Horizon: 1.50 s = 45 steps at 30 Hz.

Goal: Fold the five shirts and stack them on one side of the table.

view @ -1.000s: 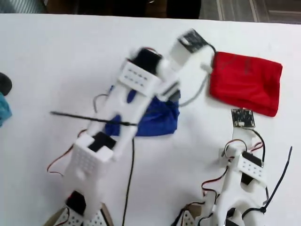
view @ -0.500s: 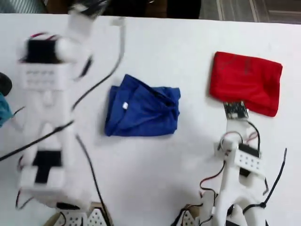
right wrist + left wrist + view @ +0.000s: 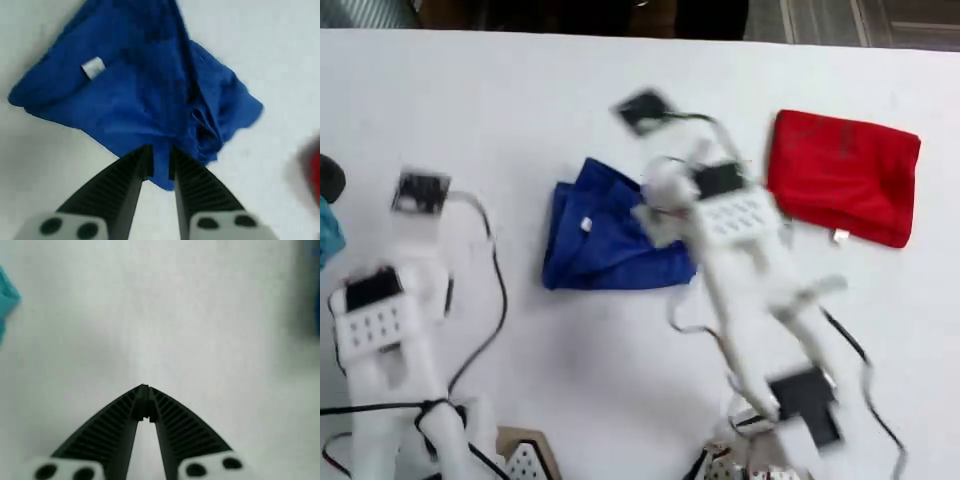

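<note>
Right wrist view: the right gripper (image 3: 158,159) is held slightly parted over the blue shirt (image 3: 135,90), nothing gripped; the left gripper (image 3: 144,404) is closed, empty, above the table (image 3: 150,315).

No text, number or sign is legible in any view. On the blue shirt (image 3: 610,245), a small white tag (image 3: 93,67) lies on the upper face, with no lettering resolvable. On the red shirt (image 3: 845,175), a faint darker marking (image 3: 842,140) sits near the far edge; it is possibly print, but too blurred to read.
</note>
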Available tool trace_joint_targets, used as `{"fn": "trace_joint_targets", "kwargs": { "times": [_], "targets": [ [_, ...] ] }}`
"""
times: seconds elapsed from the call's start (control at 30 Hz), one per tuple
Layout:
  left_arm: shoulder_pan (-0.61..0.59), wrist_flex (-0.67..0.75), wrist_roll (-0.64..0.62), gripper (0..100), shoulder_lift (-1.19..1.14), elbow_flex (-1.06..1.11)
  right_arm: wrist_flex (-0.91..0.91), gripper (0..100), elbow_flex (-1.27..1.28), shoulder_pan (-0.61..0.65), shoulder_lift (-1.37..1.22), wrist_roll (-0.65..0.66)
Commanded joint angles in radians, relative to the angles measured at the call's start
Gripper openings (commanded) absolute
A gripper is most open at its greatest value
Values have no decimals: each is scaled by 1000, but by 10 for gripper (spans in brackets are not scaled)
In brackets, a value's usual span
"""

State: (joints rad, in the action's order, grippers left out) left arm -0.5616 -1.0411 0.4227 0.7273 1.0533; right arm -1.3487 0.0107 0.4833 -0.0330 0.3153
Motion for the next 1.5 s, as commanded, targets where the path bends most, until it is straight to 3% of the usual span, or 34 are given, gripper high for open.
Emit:
{"fn": "trace_joint_targets", "kwargs": {
  "times": [0.0,0.13,0.5,0.7,1.03,1.27,1.47],
  "targets": [
    [-49,78,-63,26,48,85,-84,66,-330,107,-274,-6],
    [-78,152,-146,26,48,143,-168,66,-655,162,-498,-8],
    [-75,261,-147,26,54,262,-180,66,-1229,228,-857,-117],
    [-74,264,-146,26,51,262,-193,65,-1238,254,-966,-117],
    [-74,284,-147,26,48,265,-404,63,-1283,96,-961,-117],
    [-74,288,-152,26,54,278,-420,63,-1269,1,-941,-117],
    [-74,290,-152,26,54,278,-420,63,-1000,-28,-739,-104]
  ]
}}
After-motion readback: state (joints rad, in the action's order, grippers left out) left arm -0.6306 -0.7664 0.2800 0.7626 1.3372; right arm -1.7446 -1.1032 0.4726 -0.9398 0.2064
